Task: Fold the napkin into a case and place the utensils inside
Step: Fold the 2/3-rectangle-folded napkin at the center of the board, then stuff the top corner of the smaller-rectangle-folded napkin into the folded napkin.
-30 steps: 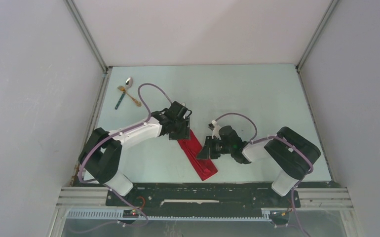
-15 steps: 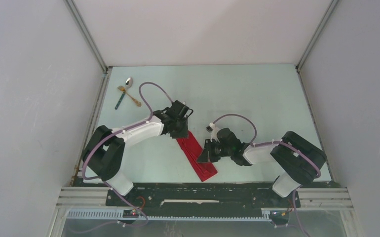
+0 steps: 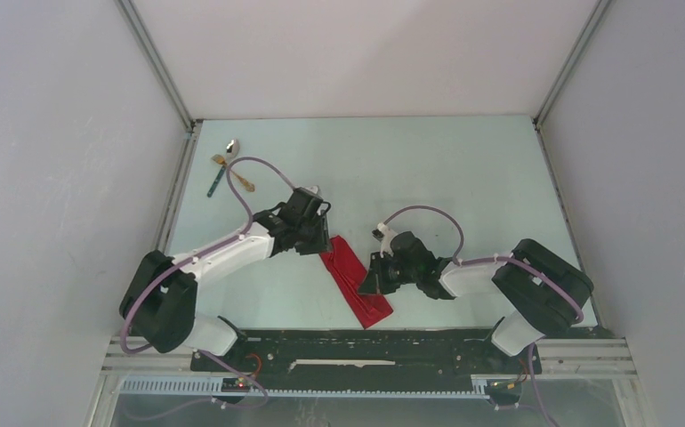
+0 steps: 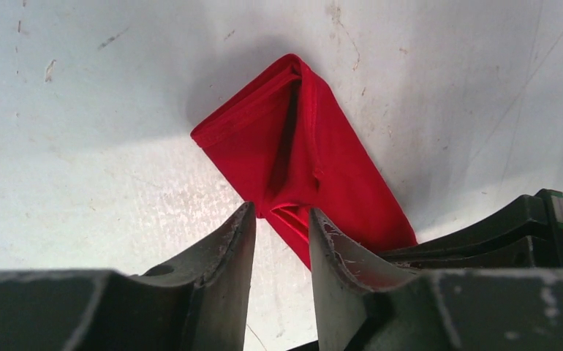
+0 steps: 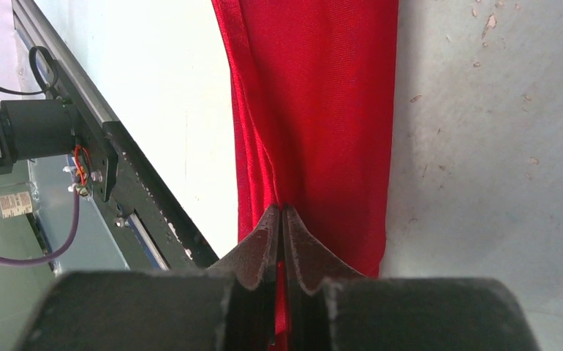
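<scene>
On the near middle of the table [image 3: 463, 178], between the two arms, lies the case [image 3: 354, 277]: a narrow, long strip of bright red cloth, set slantwise from far-left to near-right. It lies mostly flat. The left wrist view shows it [image 4: 315, 146] in layers, with a deep crease running down its length and the folded edges stacked at the end nearer that camera. In the right wrist view the weave [image 5: 330, 110] is fine and even, and a thin stitched hem runs along one long side.

The right gripper [image 3: 371, 283] sits at the strip's right edge, toward its near end. Its fingers [image 5: 282, 216] are clenched tight on a small ridge of the red cloth, and red shows in the slit between them. The left gripper [image 3: 318, 244] hangs at the far-left end of the strip. Its fingers [image 4: 280, 219] stand a little apart with nothing between them, their tips just above the cloth's corner.

The cutlery lies well apart from all this, in the far-left corner: a teal-handled spoon and a gold fork, bunched close together. The left arm's cable crosses over part of the fork.
</scene>
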You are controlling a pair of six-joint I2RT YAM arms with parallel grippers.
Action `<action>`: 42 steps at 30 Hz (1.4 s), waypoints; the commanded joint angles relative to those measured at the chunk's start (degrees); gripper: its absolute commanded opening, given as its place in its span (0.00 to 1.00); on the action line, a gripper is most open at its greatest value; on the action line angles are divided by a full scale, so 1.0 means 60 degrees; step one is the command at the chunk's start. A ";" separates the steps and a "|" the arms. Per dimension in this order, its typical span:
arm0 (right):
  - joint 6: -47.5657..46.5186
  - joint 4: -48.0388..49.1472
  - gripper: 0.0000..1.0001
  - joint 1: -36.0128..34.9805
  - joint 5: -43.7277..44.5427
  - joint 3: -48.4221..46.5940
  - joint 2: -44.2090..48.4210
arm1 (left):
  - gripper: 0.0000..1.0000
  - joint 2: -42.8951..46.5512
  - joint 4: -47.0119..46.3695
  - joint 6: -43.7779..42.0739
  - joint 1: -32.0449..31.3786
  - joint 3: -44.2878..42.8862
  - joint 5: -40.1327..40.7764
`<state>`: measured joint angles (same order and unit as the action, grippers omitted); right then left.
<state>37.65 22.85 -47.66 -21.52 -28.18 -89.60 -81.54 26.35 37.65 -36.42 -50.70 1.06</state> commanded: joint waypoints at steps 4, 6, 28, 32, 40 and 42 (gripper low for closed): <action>-0.0182 0.0005 0.08 -0.0088 0.0071 0.0032 0.0283 | 0.35 -0.0150 -0.0922 0.0277 0.0167 0.0058 -0.0861; -0.0157 0.0040 0.08 -0.0085 0.0072 0.0024 0.0283 | 0.33 -0.0248 -0.1097 0.0302 0.0167 0.0063 -0.0971; -0.0185 -0.0322 0.00 -0.0474 0.0242 0.0297 0.0592 | 0.00 -0.0275 -0.0942 0.0172 0.0690 0.0245 -0.0635; -0.0157 -0.0091 0.00 -0.0454 0.0175 0.0327 0.0265 | 0.00 -0.0402 -0.1124 0.0219 0.0703 0.0261 -0.0950; -0.0052 0.0273 0.01 -0.0417 -0.0018 0.0308 -0.0091 | 0.00 -0.0124 -0.1202 0.0324 0.0714 0.0337 -0.1129; -0.0067 0.0201 0.06 -0.0407 -0.0085 0.0282 -0.0043 | 0.00 -0.0155 -0.1185 0.0310 0.0722 0.0334 -0.1142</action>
<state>37.65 23.73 -49.69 -21.67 -26.55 -89.34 -83.96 20.67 39.09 -32.32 -49.06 -4.95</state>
